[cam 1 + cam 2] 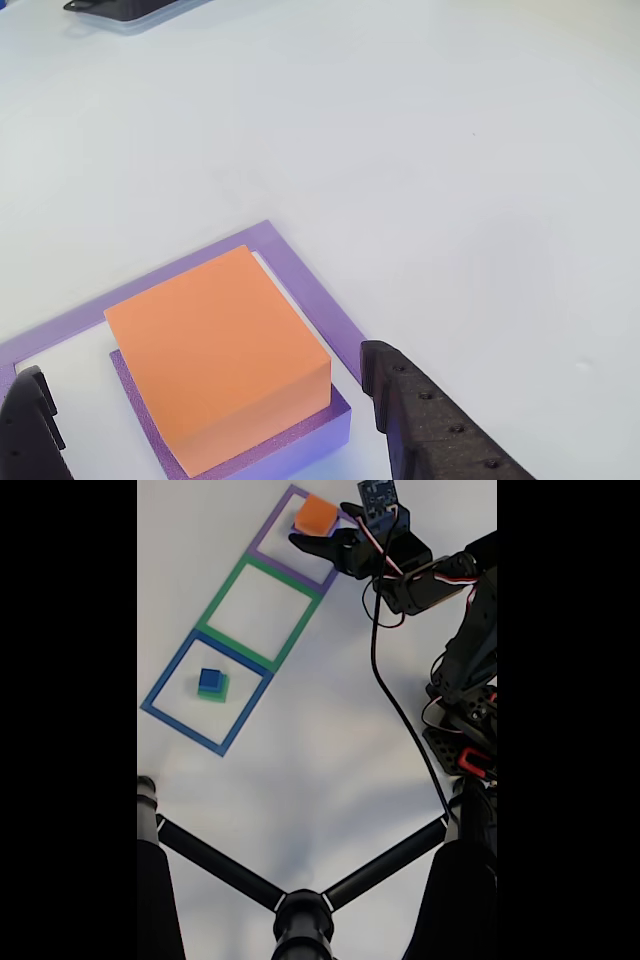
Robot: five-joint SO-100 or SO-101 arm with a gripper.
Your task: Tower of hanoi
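A plain white table (330, 770) fills the scene, pale and glossy, with black bars down both sides of the fixed view. No brand, label or lettering can be read anywhere; the small blue circuit board (378, 494) at the top of the fixed view is too small to read.

Going left to right in the fixed view: a blue square frame (168, 684) lies lowest and furthest left, and inside it a small blue block (210, 679) sits on top of a green block (222, 694). Next, up and to the right, comes a green square frame (304, 617) with bare table inside. Touching that is a purple square frame (262, 537), holding an orange block (316, 516) in its upper corner. Further right stands the black arm (470, 640) with its trailing cable.

In the other view the orange block (215, 345) rests on a flatter purple block (305, 436), both within the purple frame (310, 285).

The gripper (322, 542) is spread wide and holds nothing. In the other view its two dark fingers (430, 425) stand either side of the stack, apart from it, the gripper (205, 385) straddling the orange block.

Both fingers are cut off by the lower edge there, and the purple block's near end is cropped too. A dark object (130, 10) at the top left is only partly in frame. Black tripod-like struts (300, 910) cross the foot of the fixed view.
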